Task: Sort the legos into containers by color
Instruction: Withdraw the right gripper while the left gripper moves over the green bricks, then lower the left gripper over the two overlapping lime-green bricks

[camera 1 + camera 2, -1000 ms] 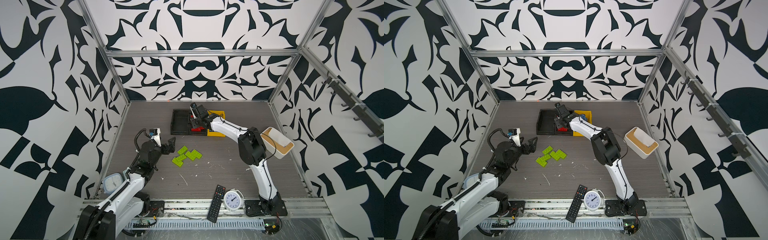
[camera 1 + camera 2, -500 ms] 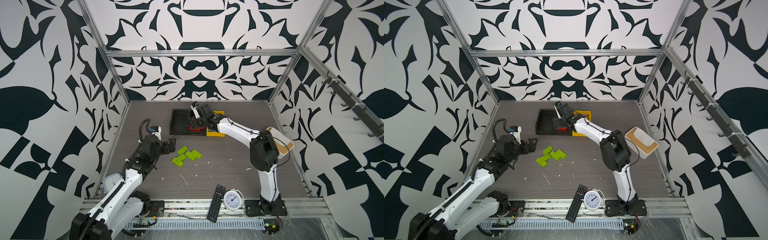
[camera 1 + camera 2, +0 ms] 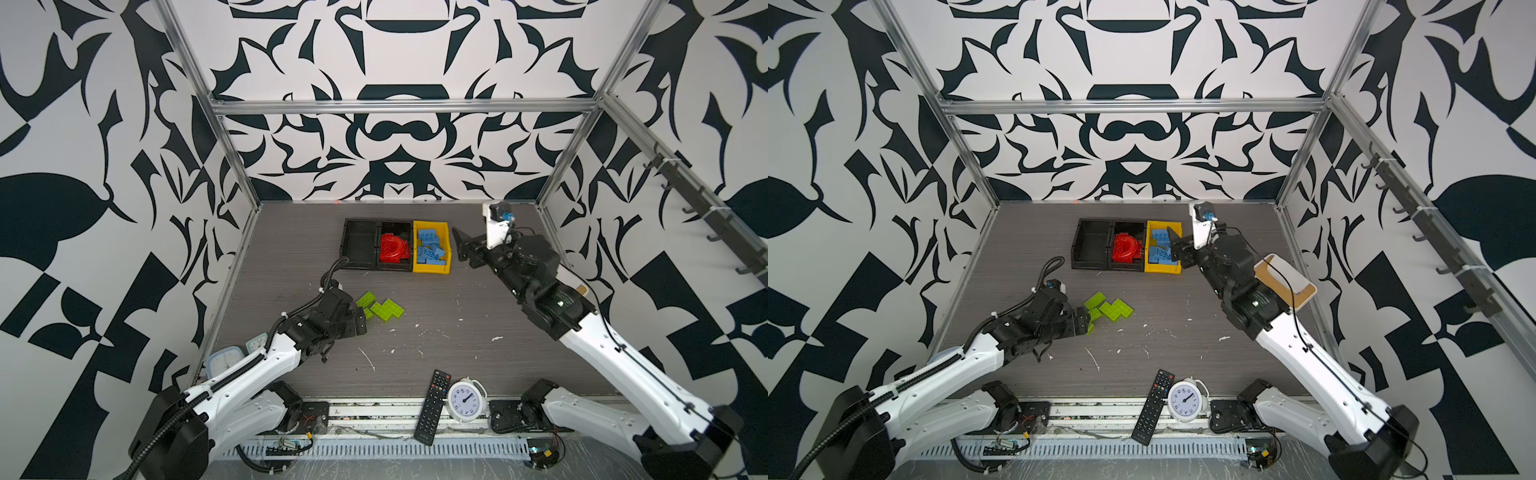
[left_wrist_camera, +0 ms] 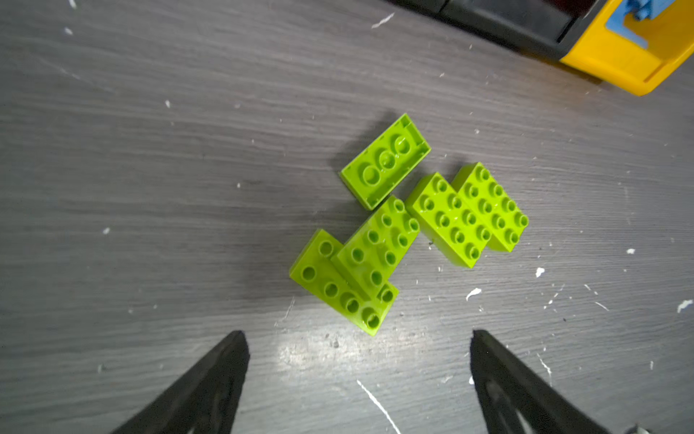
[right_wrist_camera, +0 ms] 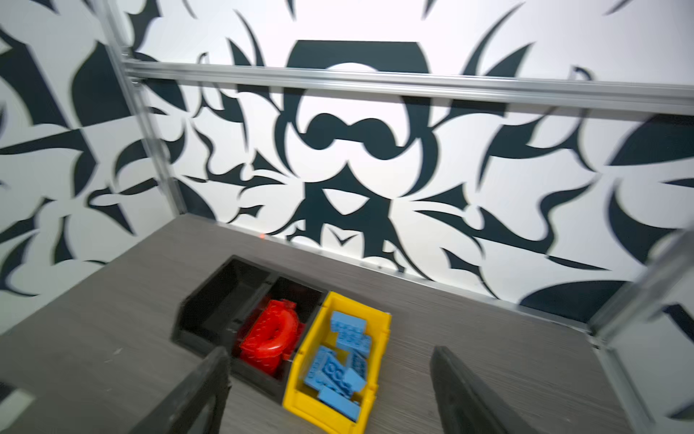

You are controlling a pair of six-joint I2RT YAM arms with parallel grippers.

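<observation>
Five lime green legos point(image 4: 409, 225) clustered on the table just ahead of the left gripper point(image 4: 356, 334), one upside down, one lying across another, red legos point(image 5: 272, 334) in the black tray point(image 5: 300, 297) touching the yellow bin point(image 5: 306, 368), blue legos point(image 5: 338, 372) piled in that bin, below and ahead of the right gripper point(image 5: 328, 353)

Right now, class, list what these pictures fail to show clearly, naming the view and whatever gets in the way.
1. Green bricks: in both top views the left arm covers the nearest; only the left wrist view shows all.
2. Red bricks: number unclear; piled, small in top views, blurred in the right wrist view.
3. White box: in a top view the right arm hides nearly all.
</observation>
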